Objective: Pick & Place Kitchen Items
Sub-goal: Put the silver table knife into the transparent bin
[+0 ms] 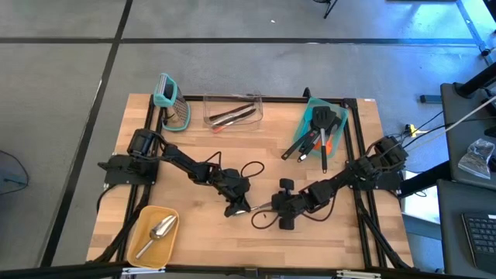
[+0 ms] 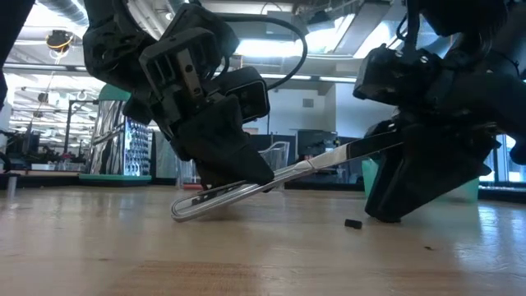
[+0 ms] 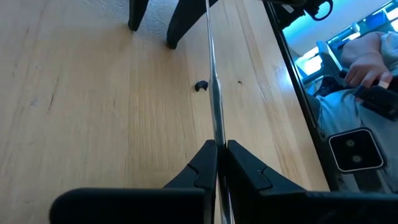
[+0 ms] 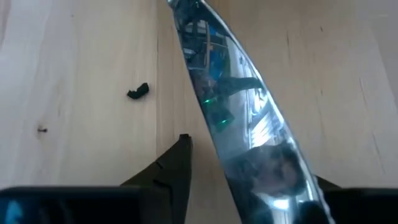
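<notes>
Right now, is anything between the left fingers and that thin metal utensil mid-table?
Nothing visible: the left fingers are shut on the metal utensil, and the right fingers stand open around it.

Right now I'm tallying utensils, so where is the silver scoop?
In the high view, the silver scoop lies in the yellow tray at the table's front-left corner, near the left arm's base.

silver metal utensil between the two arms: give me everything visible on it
The silver metal utensil is thin, long and polished, mirror-like in the right wrist view. One end forms a rounded wire-like loop resting on the wooden table; the rest tilts upward off the surface. The left end effector is shut on it near the low end. Its raised end lies between the right end effector's parted fingers; contact there is unclear. It sits near the table's front centre, beside a small black fragment.
</notes>
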You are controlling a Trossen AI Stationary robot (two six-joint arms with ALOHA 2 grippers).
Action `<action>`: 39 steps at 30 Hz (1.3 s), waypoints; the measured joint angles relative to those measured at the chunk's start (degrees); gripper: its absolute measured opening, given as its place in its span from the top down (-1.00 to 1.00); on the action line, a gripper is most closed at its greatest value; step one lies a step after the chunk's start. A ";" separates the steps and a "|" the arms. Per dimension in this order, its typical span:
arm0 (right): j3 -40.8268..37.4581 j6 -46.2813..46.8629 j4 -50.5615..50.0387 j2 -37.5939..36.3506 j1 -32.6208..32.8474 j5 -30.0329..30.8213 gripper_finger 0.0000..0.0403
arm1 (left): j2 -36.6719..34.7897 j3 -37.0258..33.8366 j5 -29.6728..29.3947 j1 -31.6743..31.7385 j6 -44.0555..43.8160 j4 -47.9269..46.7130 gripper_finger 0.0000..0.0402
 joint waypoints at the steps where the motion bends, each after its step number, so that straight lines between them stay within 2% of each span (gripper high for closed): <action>1: 0.00 0.78 0.04 0.00 -0.24 -0.13 0.34 | 0.00 0.00 -0.03 0.00 0.04 0.00 0.94; 13: -0.17 3.69 2.88 -0.33 -0.57 0.20 0.34 | -0.03 -0.11 0.06 0.00 0.98 -0.11 0.94; 24: 0.11 4.06 2.04 -2.01 -1.03 -5.99 0.34 | -0.11 -0.15 0.39 -0.12 1.47 -0.39 0.94; 31: -0.41 4.96 0.07 -1.98 -1.16 -5.77 0.34 | -0.11 -0.09 -0.73 -0.33 1.71 -0.46 0.94; 39: -2.84 5.13 2.92 -2.34 -1.05 -8.87 0.34 | -0.11 -0.09 -1.44 -0.76 1.63 -0.42 0.94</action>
